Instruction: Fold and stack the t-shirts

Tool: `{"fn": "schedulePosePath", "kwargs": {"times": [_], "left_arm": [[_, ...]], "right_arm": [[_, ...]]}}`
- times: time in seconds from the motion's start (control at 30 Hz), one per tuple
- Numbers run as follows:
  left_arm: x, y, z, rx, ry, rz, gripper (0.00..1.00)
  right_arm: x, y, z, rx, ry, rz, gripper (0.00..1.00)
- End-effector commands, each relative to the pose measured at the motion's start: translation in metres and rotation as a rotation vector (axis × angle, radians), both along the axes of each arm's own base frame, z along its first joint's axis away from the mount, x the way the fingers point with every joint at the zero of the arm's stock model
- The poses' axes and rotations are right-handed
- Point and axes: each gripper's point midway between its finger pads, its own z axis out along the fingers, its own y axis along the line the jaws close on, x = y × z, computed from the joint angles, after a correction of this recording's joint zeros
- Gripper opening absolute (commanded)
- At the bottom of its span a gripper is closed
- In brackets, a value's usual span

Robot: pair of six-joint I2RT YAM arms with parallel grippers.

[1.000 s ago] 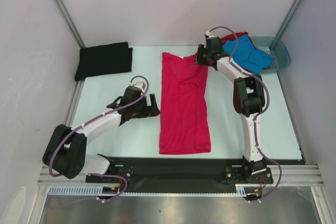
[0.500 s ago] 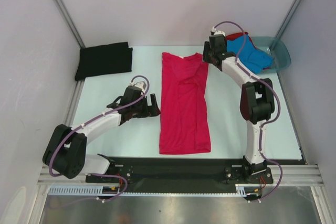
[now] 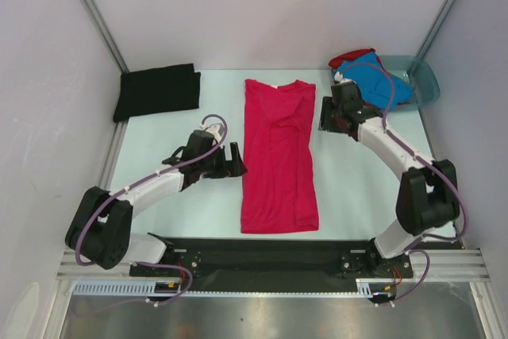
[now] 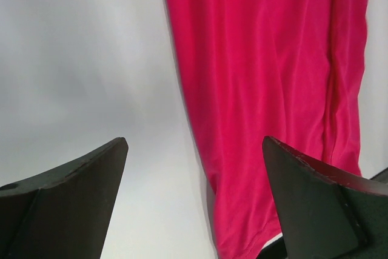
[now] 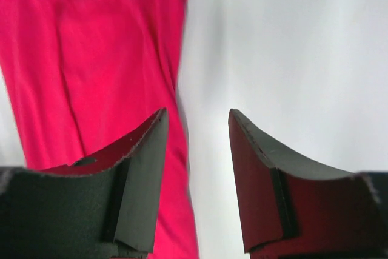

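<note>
a bright magenta-pink cloth t-shirt (image 3: 278, 156) lies in the middle of the pale table (image 3: 349, 180), folded lengthwise into a long narrow strip. its collar is at the far end and its hem points toward the arm bases. a black cloth t-shirt (image 3: 157, 90) lies folded into a flat rectangle at the far left corner of the table, well apart from the pink one. at the far right corner stands a translucent teal plastic basin (image 3: 426, 86). a crumpled bright blue cloth t-shirt (image 3: 381, 85) lies in it and spills over its near-left rim, and a red cloth t-shirt (image 3: 349, 58) shows at the blue one's far left side.

the left arm (image 3: 151, 184) reaches across the table from the near left. the left jaws are spread as wide as they go and hold nothing. they sit just beside the left edge of the pink t-shirt, about halfway along it. in the left wrist view its two dark fingers (image 4: 66, 204) stand far apart, one above bare table (image 4: 79, 59) and the other above pink cloth (image 4: 267, 59), with the shirt's edge running between them.

the right arm (image 3: 393, 148) reaches to the far right side of the pink t-shirt, near its sleeve end. the right jaws are partly open, with a clear gap and nothing in them. in the right wrist view one of its fingers (image 5: 139, 180) is over pink cloth (image 5: 91, 47) and the other over bare table (image 5: 291, 40). the fingertips do not touch the surface.
</note>
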Motion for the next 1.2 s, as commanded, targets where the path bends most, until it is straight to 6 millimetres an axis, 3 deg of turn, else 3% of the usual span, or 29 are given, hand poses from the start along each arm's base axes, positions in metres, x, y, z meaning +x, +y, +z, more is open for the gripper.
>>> {"fn": "schedulePosePath", "kwargs": {"times": [0.0,0.1,0.23,0.33,0.47,0.93,1.17], "left_arm": [[-0.015,-0.009,0.011,-0.101,-0.03,-0.04,1.0],[-0.029,-0.005,0.001,-0.112,-0.003,-0.043,1.0],[-0.05,-0.007,-0.01,-0.139,0.036,-0.071,0.98],[-0.069,-0.01,-0.017,-0.156,0.069,-0.098,0.96],[-0.09,-0.011,-0.027,-0.167,0.1,-0.115,0.94],[-0.139,-0.011,-0.048,-0.221,0.159,-0.118,0.93],[-0.161,-0.009,-0.061,-0.216,0.197,-0.117,0.91]], "right_arm": [[-0.065,0.005,-0.005,0.056,0.097,0.036,0.5],[-0.095,0.011,-0.005,0.137,0.125,0.044,0.5],[-0.151,0.023,-0.007,0.267,0.174,0.075,0.5],[-0.178,0.027,-0.006,0.312,0.185,0.06,0.51],[-0.21,0.028,-0.028,0.36,0.246,0.029,0.51],[-0.272,0.027,-0.076,0.399,0.387,-0.015,0.51],[-0.288,0.025,-0.1,0.425,0.424,-0.038,0.51]]}}
